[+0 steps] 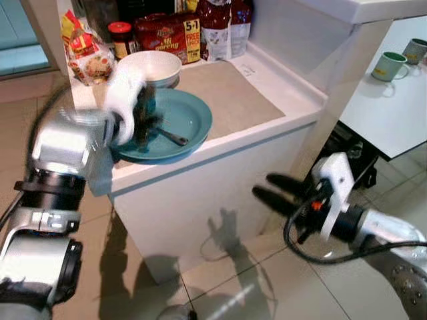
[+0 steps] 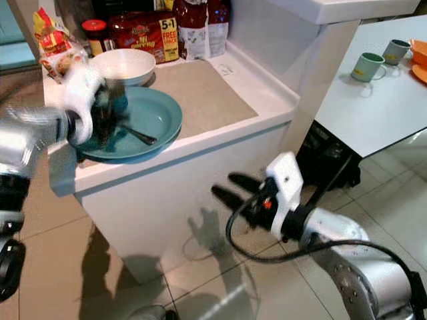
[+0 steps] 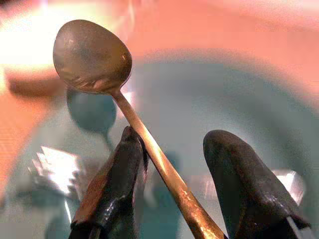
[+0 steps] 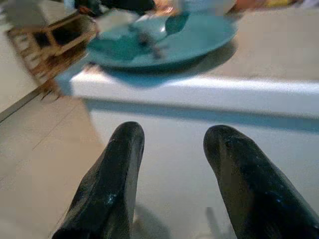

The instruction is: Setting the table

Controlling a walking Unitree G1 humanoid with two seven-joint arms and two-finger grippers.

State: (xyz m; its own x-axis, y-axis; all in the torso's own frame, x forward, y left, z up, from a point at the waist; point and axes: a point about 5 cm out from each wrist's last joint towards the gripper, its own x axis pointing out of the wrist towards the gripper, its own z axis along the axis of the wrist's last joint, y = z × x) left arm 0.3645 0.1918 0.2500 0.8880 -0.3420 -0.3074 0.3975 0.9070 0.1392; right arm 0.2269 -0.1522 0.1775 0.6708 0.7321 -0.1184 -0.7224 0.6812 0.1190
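My left gripper [image 3: 172, 164] hangs spread around the spoon [image 3: 94, 57] handle, over the teal plate [image 1: 190, 113] at the counter's near left. Thin, rigid, slippery metal: I'd pinch mid-handle. Right gripper [image 2: 230, 190] spread, idle below.

Teal plate [image 1: 190, 117], white bowl [image 1: 155, 65], brassy spoon [image 3: 94, 57], red packet [image 1: 170, 35], pale-green mugs [image 1: 389, 66]

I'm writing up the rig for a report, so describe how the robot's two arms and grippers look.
Both arms are silver metal with black joint rings. The left gripper has a white housing and two long black fingers. The right gripper also has two tapered black fingers, a white bracket behind them, a small red-orange mark, and a black cable looping under its wrist.
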